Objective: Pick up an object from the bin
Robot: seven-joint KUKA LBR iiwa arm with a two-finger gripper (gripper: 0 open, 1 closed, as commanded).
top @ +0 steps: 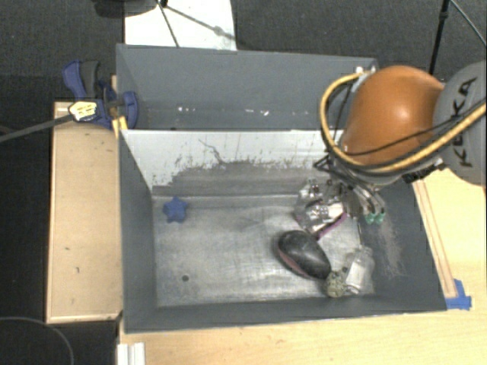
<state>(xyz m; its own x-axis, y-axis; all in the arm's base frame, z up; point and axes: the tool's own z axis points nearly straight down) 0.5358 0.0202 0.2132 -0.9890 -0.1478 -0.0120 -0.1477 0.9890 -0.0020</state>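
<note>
Yellow and black cables (325, 116) ring the orange dome (392, 109).

Robotics lab: KUKA arm (463, 116) over a scuffed grey metal bin (228, 242)

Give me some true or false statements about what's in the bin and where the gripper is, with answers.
1. A small blue thing lies near the left wall of the bin. True.
2. The gripper is over that blue thing. False: it is in the bin's right half, just behind a dark oval thing.
3. The dark oval thing lies toward the front right. True.
4. A pale clear thing lies in the far left corner. False: it lies front right, beside the dark oval thing.
</note>
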